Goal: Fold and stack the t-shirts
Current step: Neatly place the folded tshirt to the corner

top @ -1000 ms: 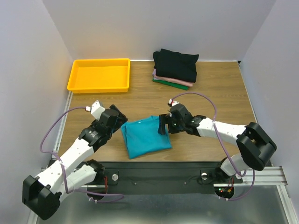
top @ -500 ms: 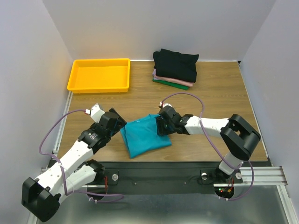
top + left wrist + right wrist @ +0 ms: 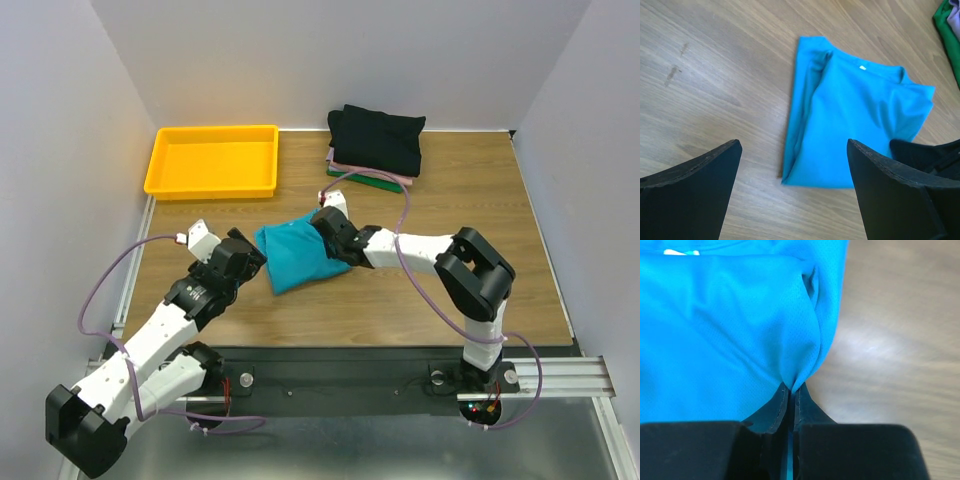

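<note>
A folded teal t-shirt [image 3: 290,258] lies on the wooden table between the two arms. My right gripper [image 3: 328,238] is at its right edge, shut on a pinch of the teal cloth [image 3: 730,330], which bunches at the fingertips [image 3: 791,388]. My left gripper [image 3: 250,262] hovers just left of the shirt, open with nothing between its fingers [image 3: 792,144]; the teal t-shirt [image 3: 855,120] lies ahead of it. A stack of folded t-shirts stands at the back: black [image 3: 377,138] on top, pale pink [image 3: 372,173] and dark green [image 3: 388,184] beneath.
A yellow plastic tray [image 3: 158,165] sits at the back left. The table's near edge meets a black rail [image 3: 340,365] carrying both arm bases. Grey walls close in the left, right and back. The right arm's cable [image 3: 405,215] loops over the table.
My right gripper closed on the teal shirt's right edge and pulled it away from the near edge, toward the back left. The left arm shifted slightly and stayed open.
</note>
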`<state>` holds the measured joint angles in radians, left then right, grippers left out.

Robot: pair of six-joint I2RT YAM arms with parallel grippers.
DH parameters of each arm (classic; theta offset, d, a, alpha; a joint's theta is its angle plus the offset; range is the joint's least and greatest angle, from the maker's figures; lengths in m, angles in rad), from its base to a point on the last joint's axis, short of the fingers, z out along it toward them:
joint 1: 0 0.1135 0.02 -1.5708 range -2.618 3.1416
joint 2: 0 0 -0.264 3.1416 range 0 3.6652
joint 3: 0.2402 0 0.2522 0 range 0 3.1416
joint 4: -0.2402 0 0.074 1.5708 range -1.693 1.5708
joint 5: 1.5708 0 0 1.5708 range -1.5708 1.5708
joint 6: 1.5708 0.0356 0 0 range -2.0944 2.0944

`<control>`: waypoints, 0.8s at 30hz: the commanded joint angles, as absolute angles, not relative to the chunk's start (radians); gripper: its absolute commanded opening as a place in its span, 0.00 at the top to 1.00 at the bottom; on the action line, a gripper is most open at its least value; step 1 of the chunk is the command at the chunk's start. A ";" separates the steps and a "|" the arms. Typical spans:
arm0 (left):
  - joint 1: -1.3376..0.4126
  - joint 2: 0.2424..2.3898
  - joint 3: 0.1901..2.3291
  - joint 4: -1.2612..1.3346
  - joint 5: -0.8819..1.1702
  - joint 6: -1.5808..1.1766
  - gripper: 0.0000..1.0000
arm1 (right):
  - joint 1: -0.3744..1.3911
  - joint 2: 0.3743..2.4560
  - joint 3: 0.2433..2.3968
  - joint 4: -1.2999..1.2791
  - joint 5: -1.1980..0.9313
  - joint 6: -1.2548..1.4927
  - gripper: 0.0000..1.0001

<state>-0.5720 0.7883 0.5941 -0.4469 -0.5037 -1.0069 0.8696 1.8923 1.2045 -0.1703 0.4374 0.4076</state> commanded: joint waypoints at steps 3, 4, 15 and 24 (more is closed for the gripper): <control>-0.568 0.785 0.661 -0.454 -0.598 -1.005 0.02 | 0.850 1.934 1.385 -0.166 0.735 0.195 1.00; -0.568 0.787 0.666 -0.454 -0.603 -1.005 0.02 | 0.842 1.943 1.425 -0.166 0.741 0.181 1.00; -0.568 0.833 0.680 -0.411 -0.635 -0.991 0.02 | 0.657 2.083 1.753 -0.135 0.511 0.009 1.00; -0.563 0.911 0.715 -0.400 -0.647 -0.946 0.02 | 0.589 2.247 2.045 -0.133 0.448 -0.038 0.99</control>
